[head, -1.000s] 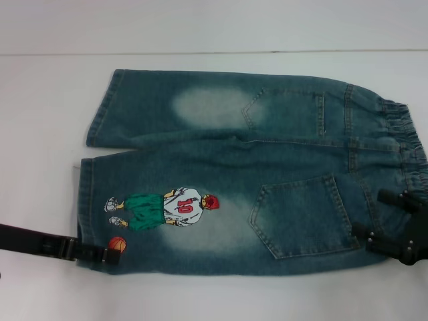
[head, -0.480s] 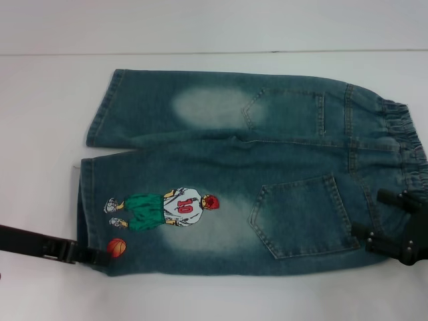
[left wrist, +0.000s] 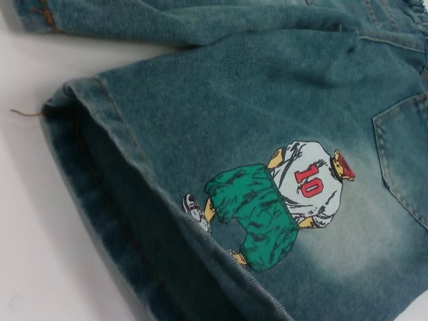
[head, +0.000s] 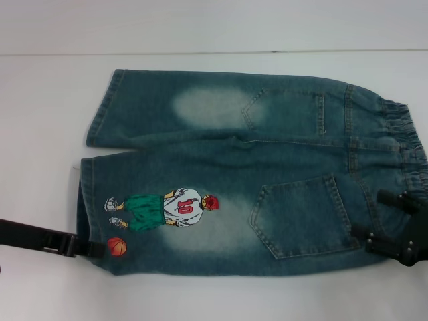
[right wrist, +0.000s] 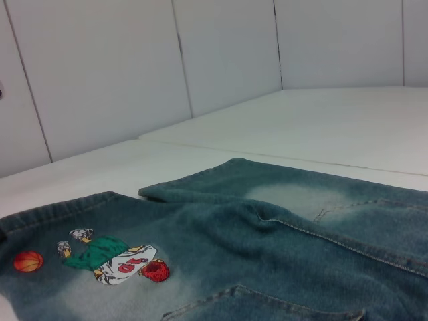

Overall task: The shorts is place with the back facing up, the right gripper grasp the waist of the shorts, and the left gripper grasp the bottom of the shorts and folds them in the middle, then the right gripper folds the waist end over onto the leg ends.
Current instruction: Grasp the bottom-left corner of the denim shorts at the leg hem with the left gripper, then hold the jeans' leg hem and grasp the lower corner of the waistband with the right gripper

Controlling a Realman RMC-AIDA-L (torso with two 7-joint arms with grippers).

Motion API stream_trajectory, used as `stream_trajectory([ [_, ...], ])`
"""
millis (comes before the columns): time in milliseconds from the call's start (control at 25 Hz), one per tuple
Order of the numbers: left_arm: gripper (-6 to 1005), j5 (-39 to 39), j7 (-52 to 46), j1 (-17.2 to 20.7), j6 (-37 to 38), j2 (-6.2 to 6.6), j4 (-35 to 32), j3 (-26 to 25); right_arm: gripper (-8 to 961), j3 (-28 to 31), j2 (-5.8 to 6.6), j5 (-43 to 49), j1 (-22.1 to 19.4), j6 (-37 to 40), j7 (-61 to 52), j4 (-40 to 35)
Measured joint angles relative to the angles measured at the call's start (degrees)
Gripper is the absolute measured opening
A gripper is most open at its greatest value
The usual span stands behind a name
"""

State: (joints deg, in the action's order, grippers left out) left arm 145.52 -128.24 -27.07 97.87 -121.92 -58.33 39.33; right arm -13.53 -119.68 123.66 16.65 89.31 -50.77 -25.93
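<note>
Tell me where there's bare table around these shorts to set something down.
Bare white table runs along the near edge below the shorts, a wide strip lies beyond the far leg, and a patch sits left of the leg hems. It is crowded at the near corners, with the left hand at the hem and the right hand at the waist.

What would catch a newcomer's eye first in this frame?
Denim shorts lie flat across the white table, back pockets up, legs toward the robot's left. On the near leg, a cartoon player in a number 10 shirt stands out, with a small orange basketball beside it. The left gripper sits at the near leg hem; the right gripper at the waistband.
</note>
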Motion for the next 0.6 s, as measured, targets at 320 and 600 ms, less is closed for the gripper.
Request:
stream_trajectory([
  [320,36,-1.17,-0.02,0.31,0.58,-0.94,-1.99,-0.65,946,2.44,-0.02,-0.07,-0.32,0.54,-3.32,0.13],
  [600,36,-3.24,0.17,1.45,2.23,-2.15,-5.83,0.01,946,13.44,0.7,-0.1,-3.66,6.59,-15.92,-0.58],
])
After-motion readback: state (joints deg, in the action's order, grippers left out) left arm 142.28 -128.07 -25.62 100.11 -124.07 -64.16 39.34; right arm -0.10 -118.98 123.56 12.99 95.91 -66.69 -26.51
